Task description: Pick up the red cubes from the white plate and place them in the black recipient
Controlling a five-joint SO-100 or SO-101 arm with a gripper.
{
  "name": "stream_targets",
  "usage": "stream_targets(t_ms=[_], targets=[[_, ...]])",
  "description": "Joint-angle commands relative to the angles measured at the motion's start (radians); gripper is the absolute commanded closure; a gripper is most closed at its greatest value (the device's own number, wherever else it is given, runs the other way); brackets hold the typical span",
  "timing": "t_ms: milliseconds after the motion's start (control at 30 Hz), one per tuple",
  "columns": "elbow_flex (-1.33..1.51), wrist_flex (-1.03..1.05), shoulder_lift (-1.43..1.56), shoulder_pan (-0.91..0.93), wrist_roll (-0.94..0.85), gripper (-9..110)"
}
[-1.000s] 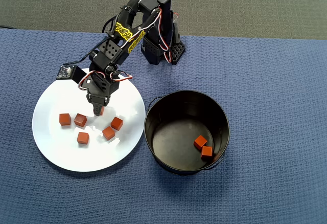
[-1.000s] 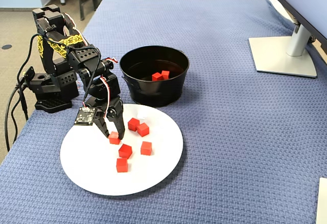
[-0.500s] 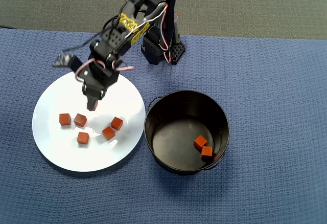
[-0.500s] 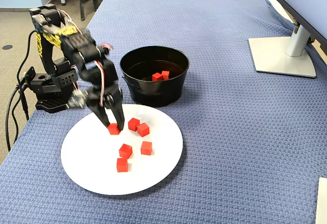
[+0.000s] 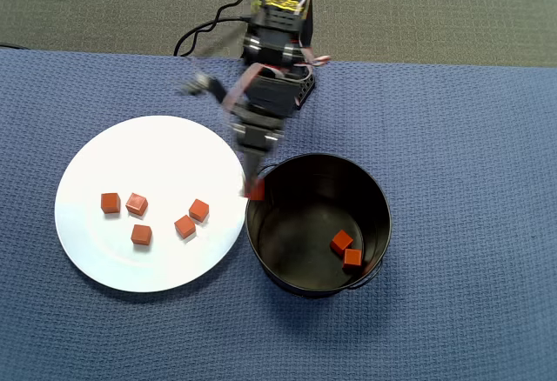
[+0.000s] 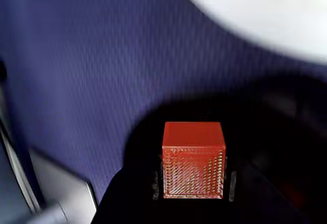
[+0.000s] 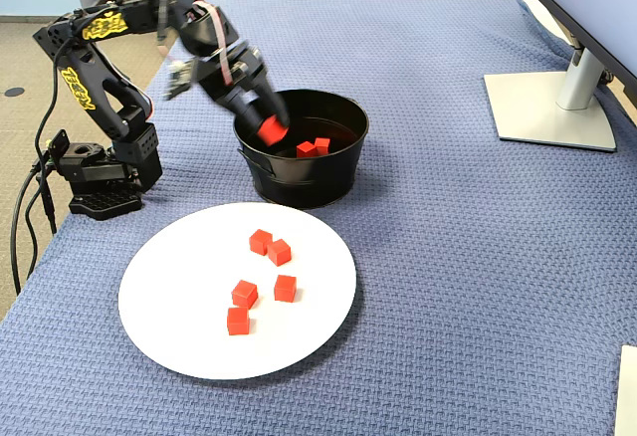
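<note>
Even, bright room light, soft shadows; the wrist view is blurred toward 1 o'clock (the white plate (image 6: 265, 14) smears), and the arm (image 5: 261, 111) shows motion blur overhead.

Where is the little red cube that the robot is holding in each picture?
Overhead view: the held cube sits at the gripper tip, over the left rim of the black pot.
Wrist view: the held cube fills the lower middle, close up.
Fixed view: the held cube hangs at the pot's left rim.
Shared landmark: the white plate, top right in the wrist view.
</note>
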Motion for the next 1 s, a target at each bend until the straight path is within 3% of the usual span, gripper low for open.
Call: stream_targets(t_ms=[0,67,133,400,533,633,967], targets=[[0.0,-0.002,0.012,-0.264,-0.009,80],[-0.038,0.11,-0.008,-0.308,-0.137,66],[-0.04,0.155,0.021,-0.23,-0.221,65],[0.051,0.003,-0.014,0.414,-0.684,71],[0.14,-0.167,-0.106,0.615,-0.781,77],[0.225,-0.299,-0.176,0.646,-0.779,83],[0.239,-0.319,-0.279,0.627,-0.808,85]])
